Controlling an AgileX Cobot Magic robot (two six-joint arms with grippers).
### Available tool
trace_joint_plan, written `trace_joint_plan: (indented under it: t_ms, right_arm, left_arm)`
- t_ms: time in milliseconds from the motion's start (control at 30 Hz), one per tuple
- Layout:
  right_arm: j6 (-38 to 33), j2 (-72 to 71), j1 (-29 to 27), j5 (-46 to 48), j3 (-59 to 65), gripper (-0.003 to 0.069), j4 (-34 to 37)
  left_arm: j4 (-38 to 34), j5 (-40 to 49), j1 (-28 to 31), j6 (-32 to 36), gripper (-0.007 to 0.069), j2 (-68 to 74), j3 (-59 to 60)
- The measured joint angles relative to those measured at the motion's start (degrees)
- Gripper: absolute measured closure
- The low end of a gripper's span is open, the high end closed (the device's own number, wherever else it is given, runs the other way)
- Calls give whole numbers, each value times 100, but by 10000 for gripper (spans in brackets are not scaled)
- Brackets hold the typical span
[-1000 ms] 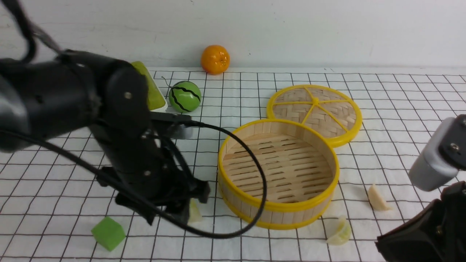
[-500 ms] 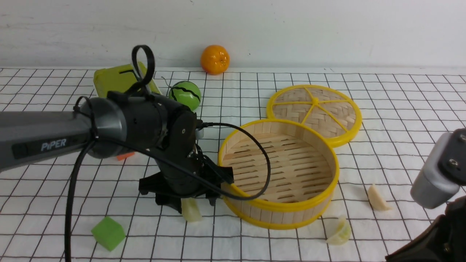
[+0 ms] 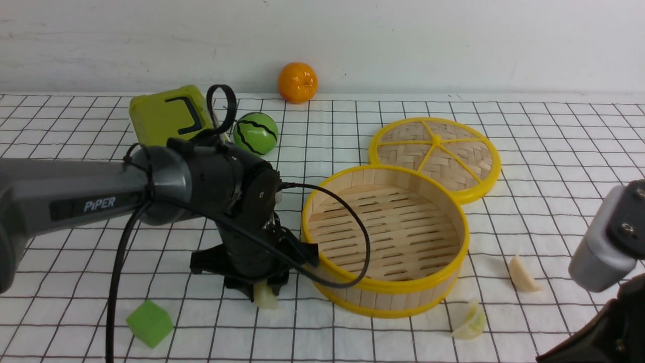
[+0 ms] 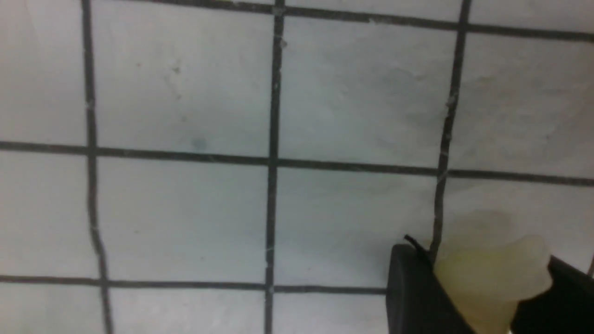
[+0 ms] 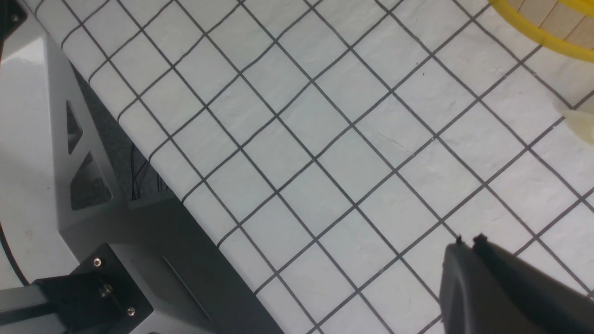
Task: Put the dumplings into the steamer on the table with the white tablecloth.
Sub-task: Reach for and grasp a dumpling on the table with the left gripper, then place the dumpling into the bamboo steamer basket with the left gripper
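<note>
1. Left claw (image 3: 264, 293) is down at the tabletop (image 3: 554, 166), which is clothed in white with black grid lines. It sits just left of the near wall of the round bamboo steamer with yellow plastic rims (image 3: 385, 288).
2. The claw is clamped on a glossy pale-cream crescent toy dumpling (image 4: 487, 278). The left wrist view shows black fingers (image 4: 413, 292) against both its sides. I cannot tell whether the dumpling touches the tabletop.
3. The grip is at the very fingertips, probably because the piece is small and slick.
4. The steamer is open and empty. The flat woven lid with yellow spokes (image 3: 436, 151) lies at its far-right rim, out of the drop path.
5. A second dumpling (image 3: 471, 322) lies near-right of the steamer and a third dumpling (image 3: 523, 276) farther right. Both are on the right arm's side.
6. Right claw (image 5: 468, 243) hangs over bare grid, fingertips together and holding nothing. I judge it is parked clear of the left arm.
7. Risk: the black cable (image 3: 360, 242) loops across the steamer's near-left rim and could snag on the lift.
</note>
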Motion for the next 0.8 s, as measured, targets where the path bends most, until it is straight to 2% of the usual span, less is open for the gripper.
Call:
trace_joint_plan:
  t_ms: [200,333,367,533,633,800]
  right_arm:
    - [0,0,0,9,0,645,0]
    - [0,0,0,-82,0,642,5]
    - [0,0,0,-109,0,640,22]
    - [11,0,0,-44,0,636,141]
    - [15,0,0,48,0,631,163]
    - [15,0,0,164,0,626,168]
  left_arm:
    - [-436,607,0,947,383,-768,-987]
    - [-1201,811,0,1548,383,-852,-1871]
    - [-1665,986,0,1867,383,-703,-2380]
    - [-2444,1325,-25,2267,383,-57,-3222]
    - [-2509,1469,-121,2314,383,569,-3642]
    - [-1927,1538,-450,2204,383,1477,-4236]
